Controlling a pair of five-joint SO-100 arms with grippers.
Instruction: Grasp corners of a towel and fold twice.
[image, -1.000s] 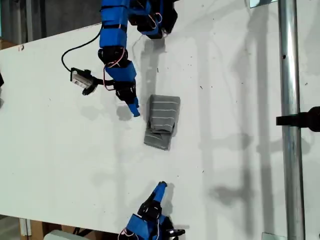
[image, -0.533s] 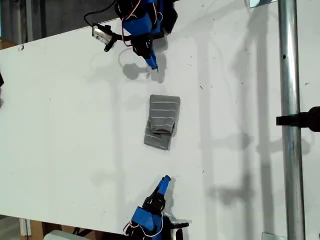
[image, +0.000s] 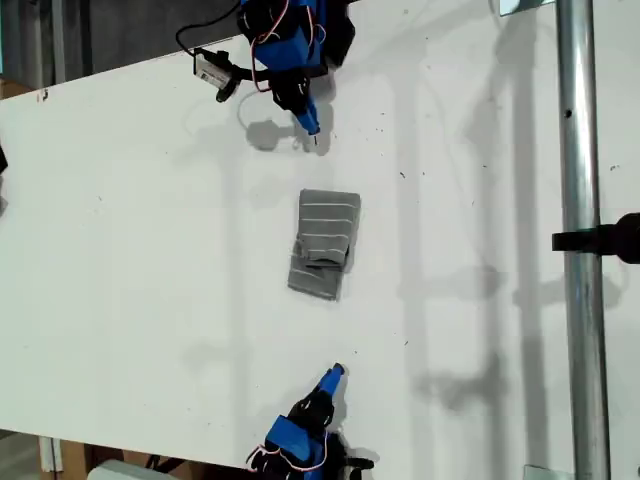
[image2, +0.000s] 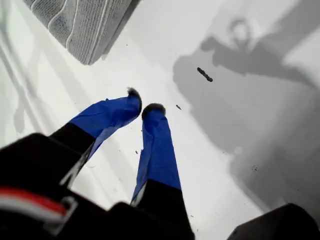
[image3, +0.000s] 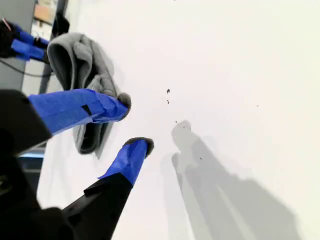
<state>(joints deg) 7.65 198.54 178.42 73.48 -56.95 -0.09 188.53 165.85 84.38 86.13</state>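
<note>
The grey striped towel (image: 325, 243) lies folded into a small bundle in the middle of the white table (image: 120, 260), its flat striped end toward the exterior view's top and its bunched end toward the bottom. My first gripper (image: 312, 128) hovers above the table near the exterior view's top, apart from the towel (image2: 80, 25), its tips (image2: 144, 102) nearly touching and holding nothing. One rounded corner (image2: 89, 60) points toward it. My second gripper (image: 336, 373) sits near the exterior view's bottom edge, open and holding nothing (image3: 134, 122), with the towel's bunched end (image3: 80, 65) beyond it.
A metal pole (image: 580, 200) with a black clamp (image: 600, 240) runs down the exterior view's right side. A small camera module on a cable (image: 212, 70) hangs beside the first arm. Dark specks (image2: 204, 74) dot the table.
My first gripper has drawn away from beside the towel to the exterior view's top. My second gripper shifted slightly near the bottom edge. The towel has not moved.
</note>
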